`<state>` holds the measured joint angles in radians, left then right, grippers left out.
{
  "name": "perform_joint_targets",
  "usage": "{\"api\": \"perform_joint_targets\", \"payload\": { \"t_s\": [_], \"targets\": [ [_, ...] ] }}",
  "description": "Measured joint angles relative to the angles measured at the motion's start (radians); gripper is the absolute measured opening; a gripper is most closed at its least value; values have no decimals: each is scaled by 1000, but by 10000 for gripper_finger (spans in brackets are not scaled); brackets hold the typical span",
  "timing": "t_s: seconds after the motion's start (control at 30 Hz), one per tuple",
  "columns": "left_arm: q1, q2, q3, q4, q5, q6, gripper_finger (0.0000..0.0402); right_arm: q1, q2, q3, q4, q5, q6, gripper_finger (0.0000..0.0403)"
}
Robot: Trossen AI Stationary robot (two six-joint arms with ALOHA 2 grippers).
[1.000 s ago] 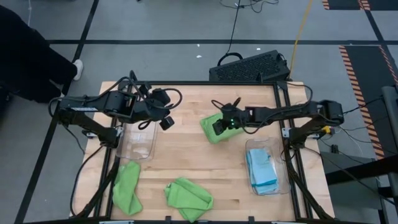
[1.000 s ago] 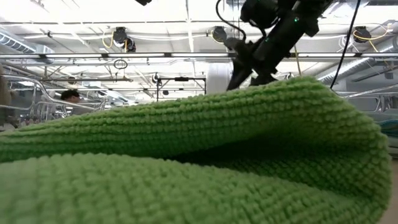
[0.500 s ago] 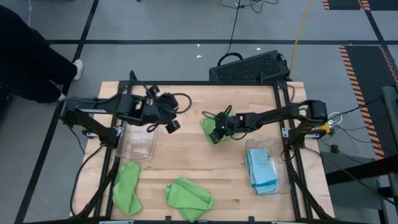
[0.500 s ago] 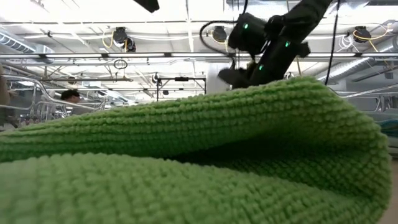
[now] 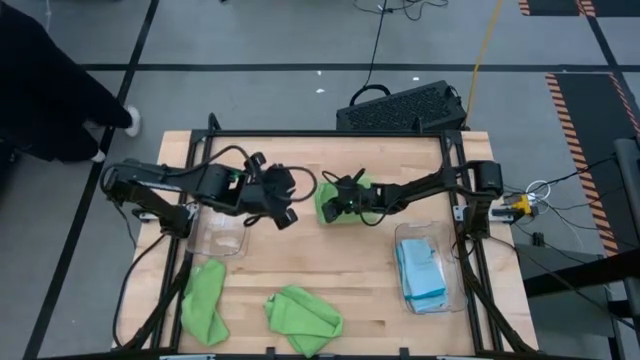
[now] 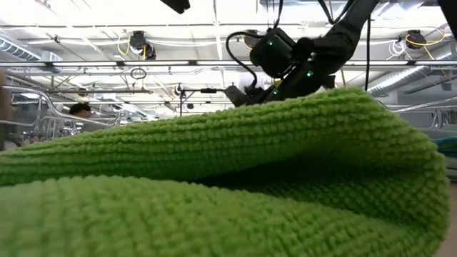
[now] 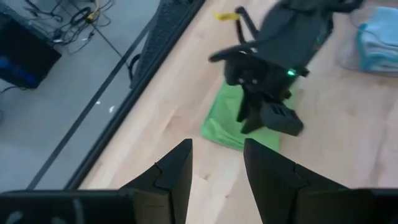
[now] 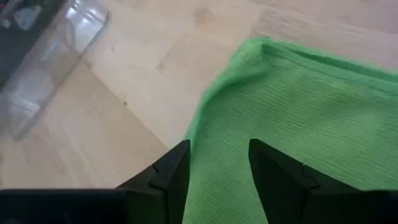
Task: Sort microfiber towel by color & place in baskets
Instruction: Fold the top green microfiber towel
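Green microfiber towel [image 5: 335, 203] lies at centre frame on the worktop [image 5: 320, 262], right end effector [image 5: 345, 203] above it, fingers parted over the cloth, nothing pinched. Left end effector [image 5: 281, 212] hovers just left of it, released and empty. We judge the grab needs a deep pinch of one fold, then a carry to the empty basket [image 5: 222, 229] at left; blue towels [image 5: 420, 271] fill the right basket [image 5: 455, 272]. Two green towels [image 5: 302, 318] wait at lower left.
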<state>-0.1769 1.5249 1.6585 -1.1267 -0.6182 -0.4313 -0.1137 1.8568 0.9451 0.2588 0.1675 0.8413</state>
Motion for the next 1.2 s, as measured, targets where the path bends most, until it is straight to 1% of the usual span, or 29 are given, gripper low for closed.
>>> {"api": "perform_joint_targets", "payload": {
  "t_s": [0.07, 0.17, 0.3, 0.37, 0.47, 0.53, 0.63, 0.73, 0.83, 0.97, 1.07, 1.2],
  "targets": [
    [-18, 0, 0, 0, 0, -13, 147, 1, -18, -1, -13, 16, -31, 155],
    [-36, 5, 0, 5, 14, -25, 147, 4, -48, 0, -23, 9, -112, 155],
    [-37, 25, -2, 2, 59, -21, 147, 31, -65, 0, -102, -53, -241, 155],
    [-32, 29, 0, 8, 60, -19, 147, 59, -65, 0, -130, -68, -330, 155],
    [-22, 35, 0, 6, 60, -7, 147, 90, -32, 0, -109, -65, -458, 155],
    [-18, 36, -2, 7, 61, 10, 147, 97, 10, 0, -84, -58, -514, 155],
    [-13, 32, -1, 13, 61, 34, 147, 96, 72, 3, -10, -19, -532, 155],
    [-10, 34, -1, 20, 61, 47, 147, 95, 90, 4, 23, -4, -489, 155],
    [-7, 33, -1, 21, 60, 51, 147, 101, 51, 0, -9, -10, -463, 155],
    [5, 33, -1, 22, 72, 33, 147, 110, -61, -2, -64, -13, -498, 155],
    [17, 33, -1, 21, 99, 13, 147, 108, -144, 0, -131, -12, -550, 155],
    [19, 34, -1, 11, 104, -19, 147, 103, -210, -1, -233, 8, -643, 155]
  ]
}}
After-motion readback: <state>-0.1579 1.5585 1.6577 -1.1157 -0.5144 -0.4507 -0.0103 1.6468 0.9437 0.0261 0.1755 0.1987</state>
